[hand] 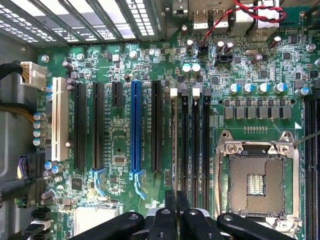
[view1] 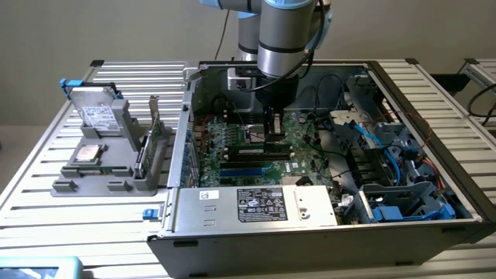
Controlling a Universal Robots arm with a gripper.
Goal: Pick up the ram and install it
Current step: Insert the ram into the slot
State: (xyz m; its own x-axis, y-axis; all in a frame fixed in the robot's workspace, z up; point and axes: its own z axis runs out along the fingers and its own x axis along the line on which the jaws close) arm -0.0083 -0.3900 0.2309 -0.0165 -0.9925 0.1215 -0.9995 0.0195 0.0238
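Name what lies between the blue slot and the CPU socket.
In the wrist view, a black slot and narrow memory slots stand between blue slot and socket.

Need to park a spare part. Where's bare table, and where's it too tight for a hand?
Bare table slats run between the grey fixture and the near edge, and on the fixture's far side. Inside the case, cables and the drive cage crowd the exterior view's right, and the tool hangs over the memory slots.

Slatted metal table (view1: 39,200), open computer case (view1: 310,250) lying on its side, grey parts holder (view1: 108,186) toward the exterior view's left, possibly a pale blue tray (view1: 35,268) at the near corner
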